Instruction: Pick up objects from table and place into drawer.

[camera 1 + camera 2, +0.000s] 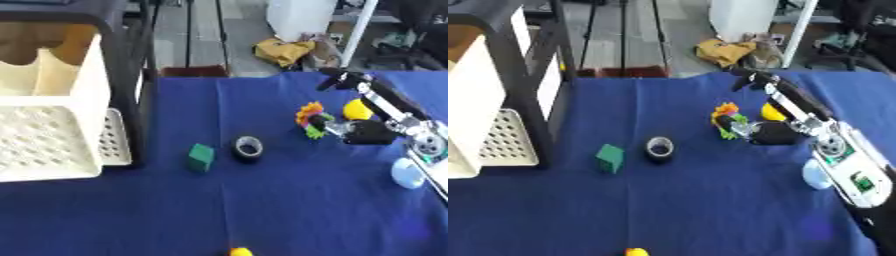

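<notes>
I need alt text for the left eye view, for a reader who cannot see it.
The robot's right hand reaches a colourful toy on a blue tablecloth, near a yellow object. A green block and black tape roll lie centre; a white drawer stands open left.

On the blue cloth: one green block [200, 157], one black tape roll [248, 148], one many-coloured toy [311, 120], one yellow ball [356, 109], one pale blue round thing [407, 173], one small yellow thing [240, 251] at the near edge. At left, two white perforated drawers [44, 142]. One robot hand [360, 133] showing.
</notes>
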